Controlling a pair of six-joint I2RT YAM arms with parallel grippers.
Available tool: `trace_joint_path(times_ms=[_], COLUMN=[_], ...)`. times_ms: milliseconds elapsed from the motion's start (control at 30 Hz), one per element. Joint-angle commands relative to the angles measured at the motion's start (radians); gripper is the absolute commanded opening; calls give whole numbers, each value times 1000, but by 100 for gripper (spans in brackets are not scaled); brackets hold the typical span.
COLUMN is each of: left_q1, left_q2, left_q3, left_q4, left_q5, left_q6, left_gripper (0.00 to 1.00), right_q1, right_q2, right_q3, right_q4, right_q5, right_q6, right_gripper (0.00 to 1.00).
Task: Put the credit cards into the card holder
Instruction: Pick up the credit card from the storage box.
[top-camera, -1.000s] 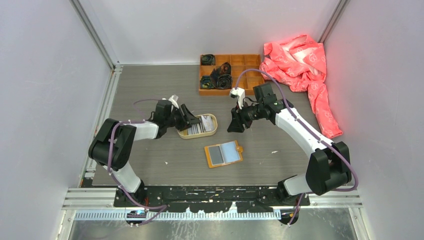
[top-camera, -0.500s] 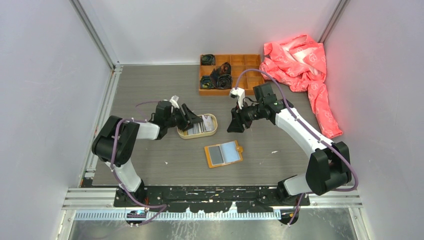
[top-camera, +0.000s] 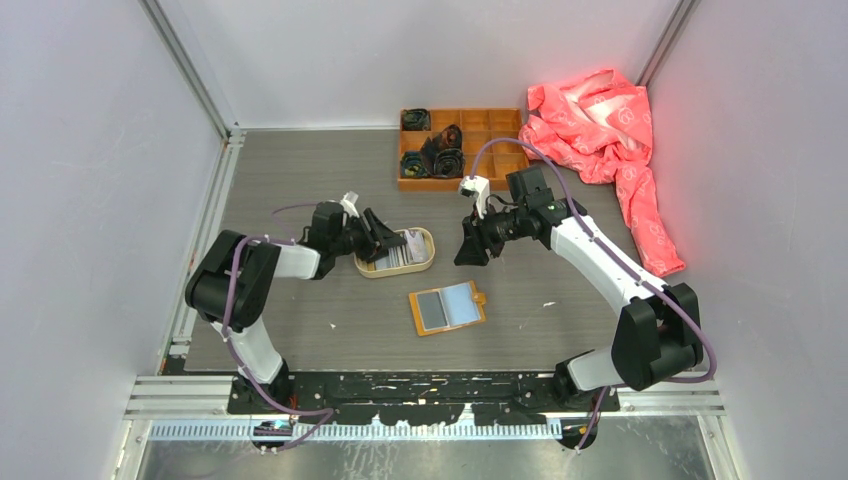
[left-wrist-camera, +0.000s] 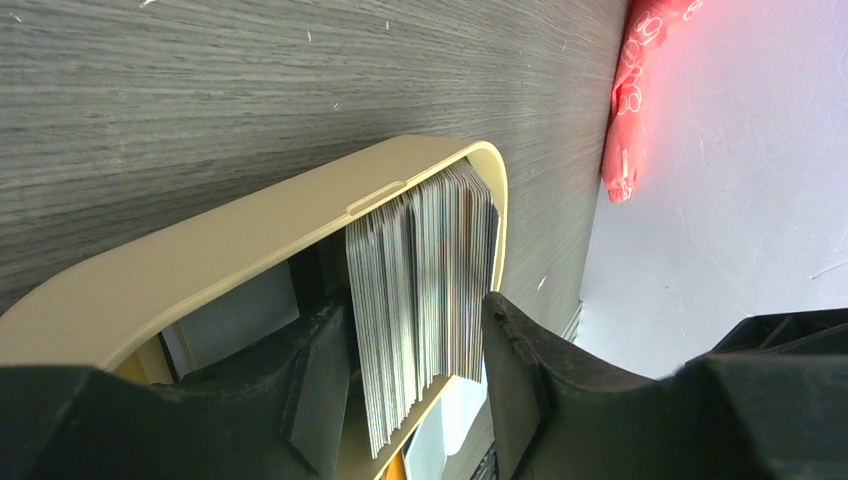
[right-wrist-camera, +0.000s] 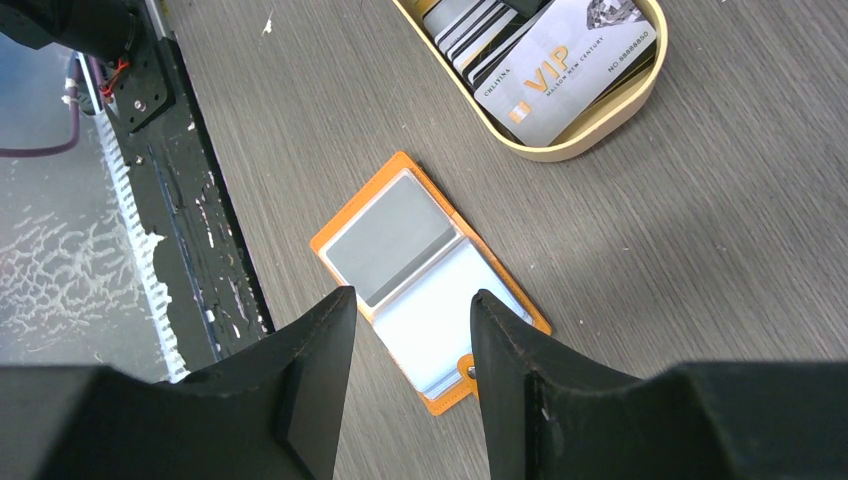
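From the left wrist, the credit cards (left-wrist-camera: 420, 280) show only their edges, so no print can be read, and their lower ends show between the fingers of the left hand (left-wrist-camera: 415, 335). Its fingers (left-wrist-camera: 320, 390) are still closing around the stack, though the contact faces are hidden. The tray (left-wrist-camera: 240, 245) is cut off at the bottom edge. From the right wrist, the tray runs off the top, and one finger of the right hand (right-wrist-camera: 412, 300) covers a side of the card holder (right-wrist-camera: 390, 235). From above, the dark rolls (top-camera: 438, 152) in the compartment box (top-camera: 480, 124) are too small to identify.
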Motion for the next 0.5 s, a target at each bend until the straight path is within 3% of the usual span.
trace_joint_path(times_ms=[0,467], left_q1=[-3,30], left_q2=[-55,-145], left_q3=[18,2], left_q4=[21,-78], left_q5=[55,44], left_q6=[-3,41], left_gripper=[49,43], right_q1=[-2,-3], right_q2=[-14,-14], right_q3=[50,52], right_q4=[14,12], right_q5=[-28,-34], right_q6=[-9,-11], right_gripper=[51,51])
